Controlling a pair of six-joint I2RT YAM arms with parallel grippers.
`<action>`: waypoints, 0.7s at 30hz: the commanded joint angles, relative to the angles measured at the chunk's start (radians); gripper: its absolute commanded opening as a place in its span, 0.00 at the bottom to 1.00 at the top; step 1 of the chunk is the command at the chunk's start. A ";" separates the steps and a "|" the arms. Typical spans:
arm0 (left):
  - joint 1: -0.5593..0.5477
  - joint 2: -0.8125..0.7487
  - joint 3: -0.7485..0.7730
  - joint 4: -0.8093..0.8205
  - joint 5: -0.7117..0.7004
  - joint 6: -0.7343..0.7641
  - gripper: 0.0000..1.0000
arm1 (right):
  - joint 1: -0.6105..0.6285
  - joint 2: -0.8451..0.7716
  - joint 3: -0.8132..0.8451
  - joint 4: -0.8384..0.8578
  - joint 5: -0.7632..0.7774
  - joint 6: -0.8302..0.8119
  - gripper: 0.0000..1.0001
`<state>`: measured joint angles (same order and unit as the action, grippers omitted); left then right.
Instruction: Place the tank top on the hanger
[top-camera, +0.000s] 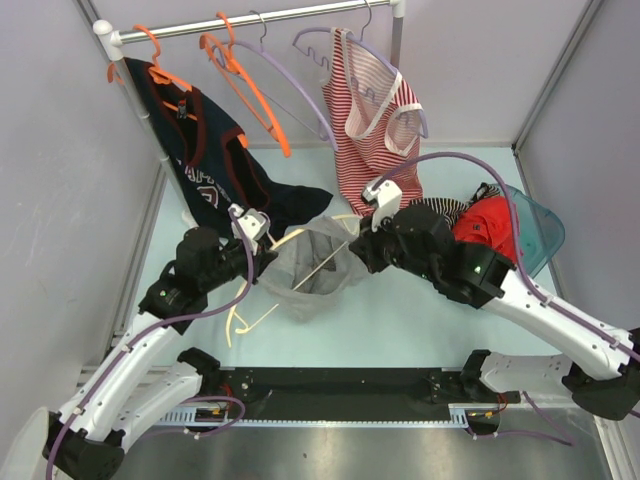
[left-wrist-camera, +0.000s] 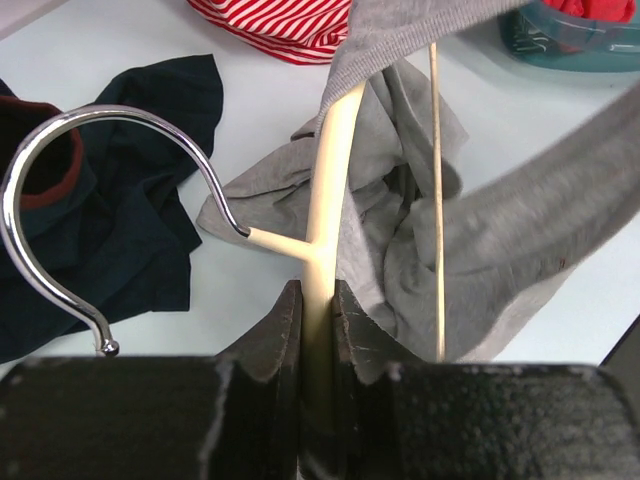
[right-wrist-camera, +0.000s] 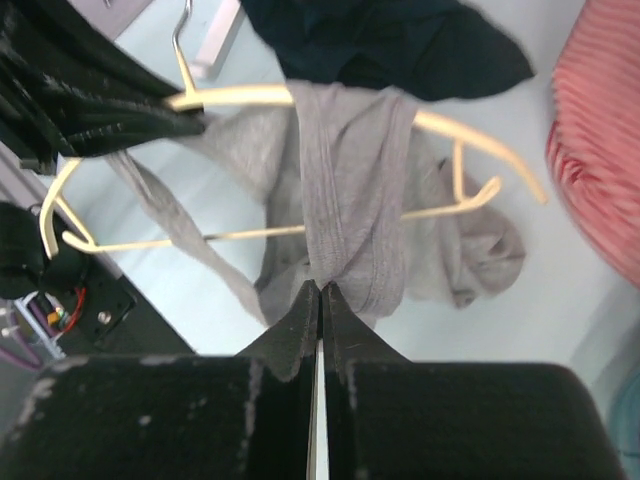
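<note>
Top external: fixed high behind both arm bases, facing down and forward over the table (top-camera: 420, 320); widest, farthest view. Left wrist: sits just behind the left pincer (left-wrist-camera: 318, 292), looking past its tips, very close. Right wrist: same, behind the right pincer (right-wrist-camera: 320, 290). All three share the hanger (left-wrist-camera: 335, 150) and tank top (right-wrist-camera: 350, 180) ahead of the tips.
</note>
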<state>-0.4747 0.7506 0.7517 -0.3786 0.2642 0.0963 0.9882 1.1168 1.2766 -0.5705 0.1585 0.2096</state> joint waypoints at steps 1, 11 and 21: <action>0.002 -0.025 0.017 0.044 -0.011 -0.007 0.00 | 0.018 0.012 -0.115 0.053 -0.082 0.095 0.00; 0.002 -0.048 0.006 0.072 0.197 -0.006 0.00 | 0.070 0.163 -0.123 0.185 -0.149 0.100 0.05; 0.002 -0.068 0.001 0.072 0.299 0.029 0.01 | 0.087 -0.049 -0.050 0.008 -0.261 -0.087 0.87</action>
<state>-0.4744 0.7033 0.7479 -0.3756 0.4789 0.0998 1.0679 1.2167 1.1412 -0.4938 -0.0376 0.2211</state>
